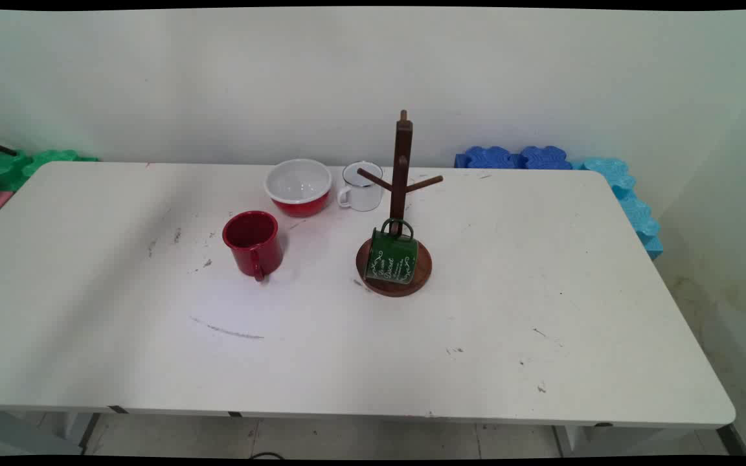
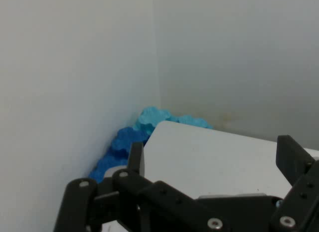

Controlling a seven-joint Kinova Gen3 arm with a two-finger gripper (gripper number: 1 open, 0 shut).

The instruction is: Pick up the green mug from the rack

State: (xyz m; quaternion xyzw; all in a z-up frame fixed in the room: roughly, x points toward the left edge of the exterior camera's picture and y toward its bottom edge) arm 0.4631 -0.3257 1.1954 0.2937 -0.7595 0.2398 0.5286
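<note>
Hovering tool (image 2: 212, 159), fingers spread wide, holding nothing, seen only in hand view, aimed at worktop's far right corner.
Worktop (image 1: 120, 362) left to right: red mug (image 1: 253, 244) upright, handle toward near side; red bowl (image 1: 298, 187) with white inside, farther back; white mug (image 1: 361, 187) just right of bowl; wooden mug tree (image 1: 401, 168) with green mug (image 1: 391, 258) hung low over its round base. Blue foam tiles (image 1: 632, 207) line the far right edge.

The gripper (image 2: 212, 167), fingers spread wide and holding nothing, points from a distance toward a bare corner of the white worktop (image 2: 209, 152), nearest the blue foam blocks (image 2: 129, 142).
</note>
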